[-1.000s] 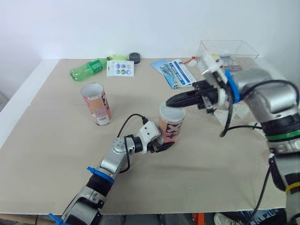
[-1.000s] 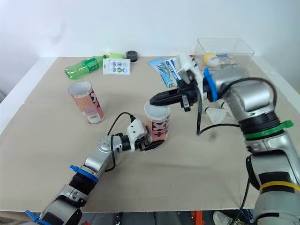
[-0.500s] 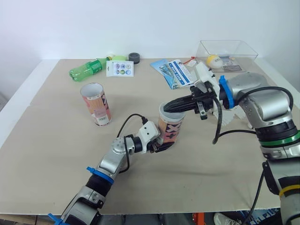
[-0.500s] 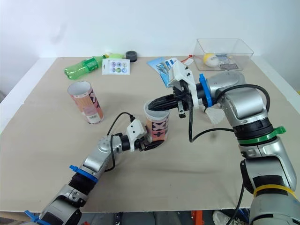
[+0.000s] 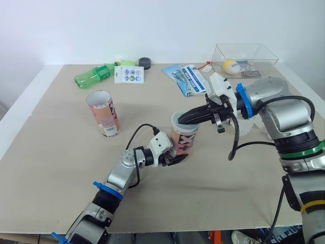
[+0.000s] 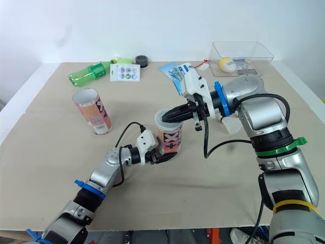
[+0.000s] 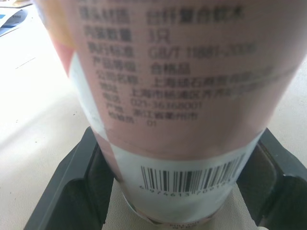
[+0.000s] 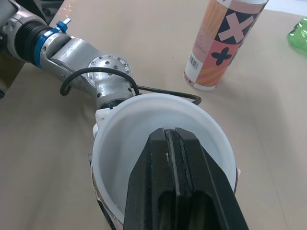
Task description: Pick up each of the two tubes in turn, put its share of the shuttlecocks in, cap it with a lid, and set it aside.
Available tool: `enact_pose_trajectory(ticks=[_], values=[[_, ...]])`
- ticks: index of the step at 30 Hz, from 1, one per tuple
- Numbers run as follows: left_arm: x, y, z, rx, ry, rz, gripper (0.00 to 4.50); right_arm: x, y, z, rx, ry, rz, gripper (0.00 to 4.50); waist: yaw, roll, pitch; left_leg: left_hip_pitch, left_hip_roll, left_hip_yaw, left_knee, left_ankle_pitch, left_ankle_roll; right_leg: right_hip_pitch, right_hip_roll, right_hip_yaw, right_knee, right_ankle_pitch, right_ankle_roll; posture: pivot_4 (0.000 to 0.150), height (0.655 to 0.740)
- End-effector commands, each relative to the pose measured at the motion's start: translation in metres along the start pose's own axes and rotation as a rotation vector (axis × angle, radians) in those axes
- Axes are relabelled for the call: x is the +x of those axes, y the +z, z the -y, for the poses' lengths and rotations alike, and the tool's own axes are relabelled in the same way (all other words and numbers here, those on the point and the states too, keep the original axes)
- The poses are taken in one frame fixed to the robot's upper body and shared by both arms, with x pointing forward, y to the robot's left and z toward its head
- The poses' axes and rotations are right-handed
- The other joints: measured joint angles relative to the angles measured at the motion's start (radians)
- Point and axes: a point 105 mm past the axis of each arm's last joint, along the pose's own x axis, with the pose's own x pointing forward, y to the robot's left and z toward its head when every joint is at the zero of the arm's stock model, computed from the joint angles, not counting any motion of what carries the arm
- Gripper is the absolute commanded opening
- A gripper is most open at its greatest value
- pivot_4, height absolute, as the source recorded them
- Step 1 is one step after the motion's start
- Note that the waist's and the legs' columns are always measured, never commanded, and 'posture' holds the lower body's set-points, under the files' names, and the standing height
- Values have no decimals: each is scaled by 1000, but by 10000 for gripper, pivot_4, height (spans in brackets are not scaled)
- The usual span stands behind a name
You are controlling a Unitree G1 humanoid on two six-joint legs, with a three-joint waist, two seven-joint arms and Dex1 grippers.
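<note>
While the left fingers (image 7: 67, 191) clamp the base of the lidded tube (image 5: 184, 136) at mid-surface, the right fingers (image 8: 158, 191), pressed together and seemingly empty, sit at its mouth. Lifting them straight clear of the rim should avoid tipping it.

pink-orange tube (image 5: 185, 141) with black crosses, green bottle (image 5: 94, 76)

Bright, even light throughout, casting only soft, faint shadows.
</note>
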Motion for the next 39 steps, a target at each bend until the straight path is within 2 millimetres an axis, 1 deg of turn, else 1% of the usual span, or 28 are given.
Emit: enact_pose_trajectory(ticks=[1,7,21,34,39], values=[[-5,-18,2,-39,6,-61,29743,3,-11,-2,11,16,-37,131,0,0,0,0,0,0,0,0,0,0,0,0,0,0,0,1500,7400],[-4,-16,2,-41,5,-52,29743,9,-16,-1,9,16,-52,131,-2,0,-1,1,0,0,0,0,0,0,0,0,0,0,0,1500,7400],[-5,-17,3,-39,5,-55,29743,12,-26,-3,54,17,-97,131,-3,0,-7,2,1,0,-1,0,0,1,1,0,0,0,-1,1500,7400],[-4,-17,3,-39,5,-56,29743,19,-28,-10,-20,76,-134,131,-3,0,-9,5,1,0,-2,0,0,2,1,0,0,-1,-2,1500,7400],[-4,-18,3,-40,7,-57,29743,22,-27,-12,-44,96,-134,131,-3,0,-9,8,1,0,-4,0,0,5,1,0,0,-3,-7,1500,7400]])
